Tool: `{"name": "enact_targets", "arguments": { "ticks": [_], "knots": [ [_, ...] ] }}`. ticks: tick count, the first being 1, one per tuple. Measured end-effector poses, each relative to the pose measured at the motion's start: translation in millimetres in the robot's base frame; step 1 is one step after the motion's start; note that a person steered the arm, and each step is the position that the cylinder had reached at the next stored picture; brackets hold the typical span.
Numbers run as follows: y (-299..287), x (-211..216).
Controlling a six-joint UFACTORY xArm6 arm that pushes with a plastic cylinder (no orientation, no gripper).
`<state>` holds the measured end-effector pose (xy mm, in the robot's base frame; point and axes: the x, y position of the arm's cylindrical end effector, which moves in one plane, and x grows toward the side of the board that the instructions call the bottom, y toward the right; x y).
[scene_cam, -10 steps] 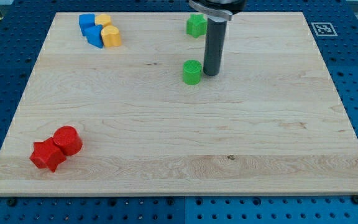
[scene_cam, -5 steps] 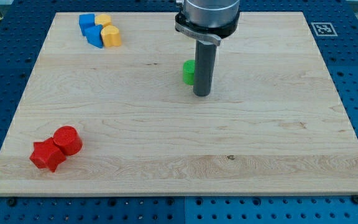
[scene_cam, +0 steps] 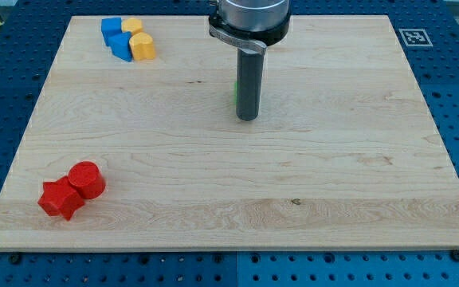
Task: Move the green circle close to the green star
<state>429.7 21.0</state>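
Observation:
My tip rests on the board just below the green circle, as the view lies. The rod covers nearly all of the green circle; only a thin green sliver shows at the rod's left edge. The green star is hidden behind the arm's wide body near the view's top. I cannot tell whether the tip touches the circle.
Two blue blocks and two yellow blocks cluster at the view's top left. A red circle and a red star sit together at the bottom left. The wooden board lies on a blue perforated table.
The rod has moved from the circle's right side down and to the left, now standing in front of it. The arm's body now hides the green star. The circle has not visibly shifted.

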Motion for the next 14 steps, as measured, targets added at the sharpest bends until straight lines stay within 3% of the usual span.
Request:
{"name": "enact_targets", "arguments": {
  "ticks": [4, 6, 10, 14],
  "knots": [
    [-17, -37],
    [29, -37],
    [-7, -80],
    [12, -86]
  ]
}}
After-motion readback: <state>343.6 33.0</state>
